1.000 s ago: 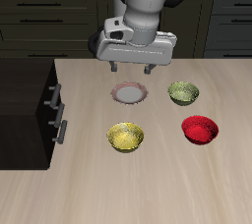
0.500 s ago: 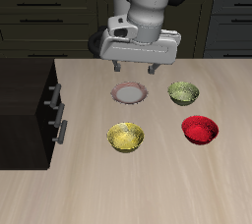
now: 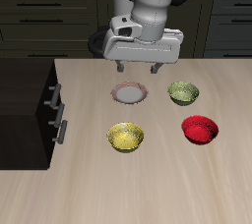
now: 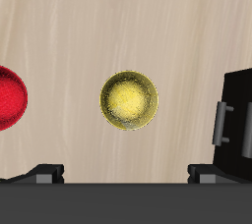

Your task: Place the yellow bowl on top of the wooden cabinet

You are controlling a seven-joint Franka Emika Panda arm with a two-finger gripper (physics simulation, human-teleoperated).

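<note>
The yellow bowl (image 3: 126,137) sits upright on the light wood tabletop, near the table's middle; the wrist view shows its speckled golden inside (image 4: 129,100). The wooden cabinet (image 3: 27,115) is a very dark box at the table's side, with silver bar handles on its drawer fronts (image 4: 239,120). My gripper (image 3: 138,69) hangs open and empty well above the table, farther back than the yellow bowl, over the small plate. Both fingertips (image 4: 46,172) show at the edge of the wrist view, spread wide apart.
A small white plate with a pink rim (image 3: 129,93) lies behind the yellow bowl. An olive-green bowl (image 3: 183,92) and a red bowl (image 3: 200,129) stand on the bowl's other side from the cabinet. Dark kitchen cabinets line the back.
The gripper has drifted slightly sideways, away from the cabinet side, and a little up. The bowls and plate have not moved.
</note>
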